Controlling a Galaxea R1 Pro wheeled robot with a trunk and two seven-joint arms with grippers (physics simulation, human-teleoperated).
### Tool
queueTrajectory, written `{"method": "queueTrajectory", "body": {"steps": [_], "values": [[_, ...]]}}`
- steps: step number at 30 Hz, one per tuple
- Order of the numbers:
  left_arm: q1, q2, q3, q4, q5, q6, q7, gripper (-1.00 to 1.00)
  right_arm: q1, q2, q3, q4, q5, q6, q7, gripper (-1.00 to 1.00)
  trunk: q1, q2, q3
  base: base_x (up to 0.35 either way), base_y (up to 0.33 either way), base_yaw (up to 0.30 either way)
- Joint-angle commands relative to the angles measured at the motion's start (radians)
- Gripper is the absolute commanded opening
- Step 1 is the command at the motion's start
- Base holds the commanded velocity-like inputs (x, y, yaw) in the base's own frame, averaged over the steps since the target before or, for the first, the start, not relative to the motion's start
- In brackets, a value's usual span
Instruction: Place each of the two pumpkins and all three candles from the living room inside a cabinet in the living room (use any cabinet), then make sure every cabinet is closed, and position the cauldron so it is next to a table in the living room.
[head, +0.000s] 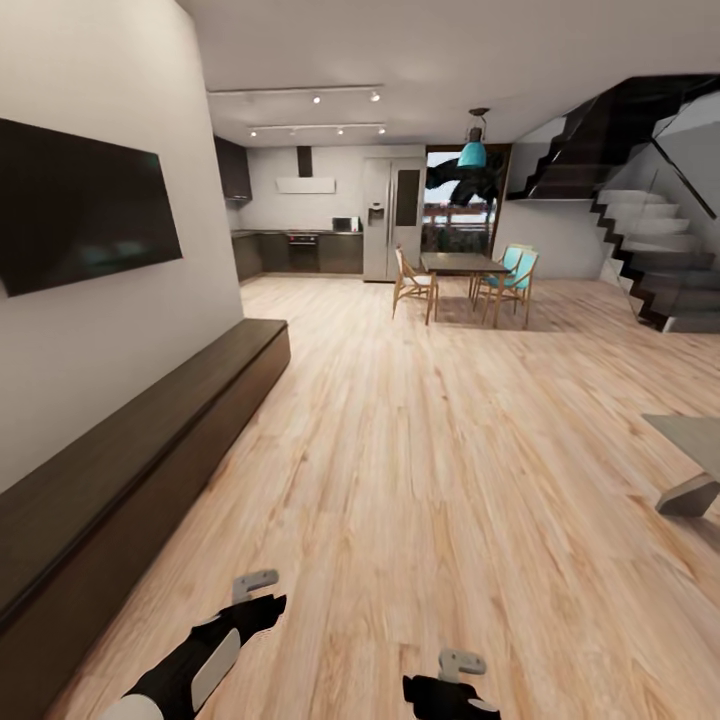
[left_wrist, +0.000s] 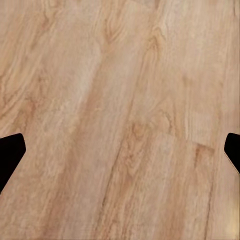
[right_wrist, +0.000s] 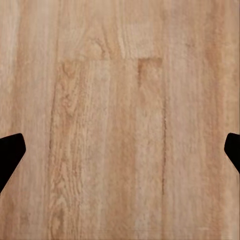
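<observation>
Cabinet (head: 130, 470) ran long along the left wall, away from the camera; table (head: 690, 440) sat right. Both arms hung low over floor (head: 420, 450), left gripper (left_wrist: 120, 150) and right gripper (right_wrist: 120, 150) spread wide, empty.

A pale wood-plank floor (head: 430, 470) runs from the near edge to the far kitchen. Along its left side, against the wall, stands the long, low dark-brown cabinet (head: 130, 480), its fronts shut and its top bare. At the right edge, a corner of the grey table (head: 692, 440) rests on a slanted slab leg. Far off, a dining table (head: 462, 265) stands on the planks with wooden chairs (head: 412, 283) around it.
</observation>
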Motion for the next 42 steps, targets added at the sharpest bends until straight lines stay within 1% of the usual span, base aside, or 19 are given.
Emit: {"method": "queueTrajectory", "body": {"steps": [1, 11, 21, 42], "values": [[0.000, 0.001, -0.008, -0.003, 0.010, 0.004, 0.009, 1.00, -0.001, -0.001, 0.007, -0.002, -0.008, 0.003, -0.009, 1.00, 0.001, 0.000, -0.001, 0.337, -0.058, -0.003], [0.000, 0.001, -0.008, -0.004, 0.010, 0.002, 0.009, 1.00, -0.001, -0.002, 0.006, -0.002, -0.008, 0.002, -0.011, 1.00, 0.001, 0.000, -0.001, 0.318, -0.131, -0.001], [0.000, 0.001, -0.008, -0.003, 0.010, -0.017, 0.009, 1.00, -0.001, -0.002, 0.005, -0.002, -0.009, 0.002, -0.012, 1.00, 0.001, 0.000, -0.001, 0.303, -0.151, 0.000], [0.000, 0.001, -0.008, -0.002, 0.010, -0.019, 0.009, 1.00, -0.001, -0.002, 0.005, -0.002, -0.009, 0.002, -0.012, 1.00, 0.001, 0.000, -0.001, 0.331, -0.009, 0.000]]}}
